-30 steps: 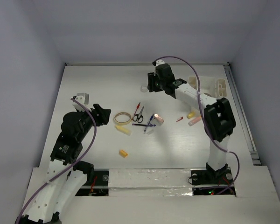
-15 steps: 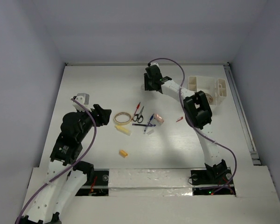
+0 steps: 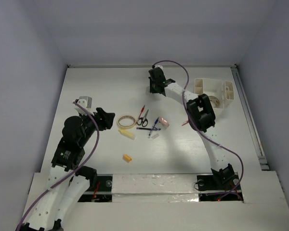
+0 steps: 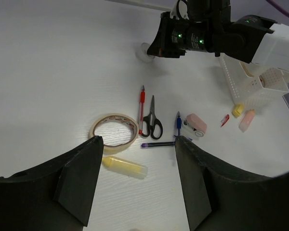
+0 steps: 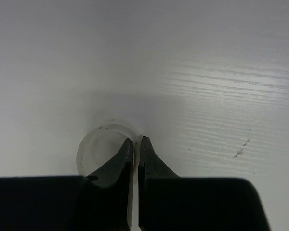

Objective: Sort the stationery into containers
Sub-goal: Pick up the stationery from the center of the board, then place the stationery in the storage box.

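**Right claw clamped on clear tape roll**

Clear tape roll (image 5: 103,129) lies flat near the table's far edge, about mid-width. Right gripper (image 5: 136,139) pinches its wall, one finger inside the ring. Organiser (image 3: 202,84) sits toward the far-right corner. Left gripper (image 4: 138,139) is spread and empty, over the near-left area by the beige tape roll (image 3: 120,120) and scissors (image 3: 143,118).

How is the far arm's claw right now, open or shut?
Shut: the right gripper has its fingertips nearly touching, pinching the rim of the clear tape roll.
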`<state>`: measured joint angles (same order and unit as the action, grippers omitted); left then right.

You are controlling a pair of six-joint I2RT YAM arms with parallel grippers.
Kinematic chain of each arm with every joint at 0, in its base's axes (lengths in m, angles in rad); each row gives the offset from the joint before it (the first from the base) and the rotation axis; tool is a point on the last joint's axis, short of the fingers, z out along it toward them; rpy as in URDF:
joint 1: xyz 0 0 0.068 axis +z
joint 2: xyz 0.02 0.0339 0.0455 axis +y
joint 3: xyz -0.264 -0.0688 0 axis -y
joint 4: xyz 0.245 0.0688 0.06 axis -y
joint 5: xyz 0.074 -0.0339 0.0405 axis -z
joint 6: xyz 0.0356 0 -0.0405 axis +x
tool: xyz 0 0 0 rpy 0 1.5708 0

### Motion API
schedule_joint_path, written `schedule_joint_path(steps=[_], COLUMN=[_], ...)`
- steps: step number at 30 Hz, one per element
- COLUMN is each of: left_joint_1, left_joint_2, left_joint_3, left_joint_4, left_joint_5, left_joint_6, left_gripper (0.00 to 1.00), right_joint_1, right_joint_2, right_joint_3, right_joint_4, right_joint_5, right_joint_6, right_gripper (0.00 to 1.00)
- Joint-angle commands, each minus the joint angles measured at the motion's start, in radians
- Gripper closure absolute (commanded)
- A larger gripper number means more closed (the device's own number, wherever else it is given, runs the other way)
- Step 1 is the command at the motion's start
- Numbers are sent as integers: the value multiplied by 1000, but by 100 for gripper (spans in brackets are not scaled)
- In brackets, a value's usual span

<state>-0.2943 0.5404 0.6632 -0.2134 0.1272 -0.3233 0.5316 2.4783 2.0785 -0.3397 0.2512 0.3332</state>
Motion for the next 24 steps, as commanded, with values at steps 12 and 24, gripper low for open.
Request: schedule_joint_path(steps=[12, 24], left_joint_1=[14, 14], left_joint_2=[-16, -7], left_joint_3=[-4, -5], left_joint_4=[46, 51], left_joint_5=[20, 38], left_joint_6=[3, 3], left_gripper=[43, 43], right_joint_1=[-112, -426], right_joint_2=[-778, -993], right_joint_3=[-661, -968], right_joint_4=[357, 242], right_joint_5=[220, 292], right_joint_6=[-66, -28], right_gripper=[100, 100])
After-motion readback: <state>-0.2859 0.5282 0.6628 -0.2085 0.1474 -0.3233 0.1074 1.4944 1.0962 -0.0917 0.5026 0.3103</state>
